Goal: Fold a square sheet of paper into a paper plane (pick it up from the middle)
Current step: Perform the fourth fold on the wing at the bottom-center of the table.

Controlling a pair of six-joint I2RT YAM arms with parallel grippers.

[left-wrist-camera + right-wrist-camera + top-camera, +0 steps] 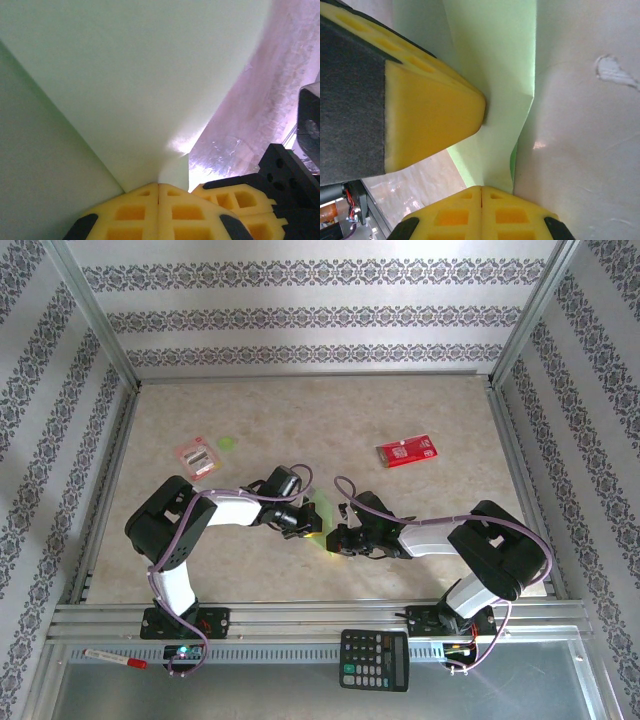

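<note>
The square sheet of paper [125,75] is thin, smooth, matt light-green paper. The pads of the left end effector [159,186] and the right end effector [481,189] are matt yellow rubber or soft plastic with moulded square pockets. The worktop [420,410] has a beige, stone-patterned surface with a soft sheen. The rails [300,625] along its near edge are brushed metal, and the calculator [374,659] is black plastic.

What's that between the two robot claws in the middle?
The light-green sheet of paper, in the top view; the left fingers and right fingers both pinch it.
</note>
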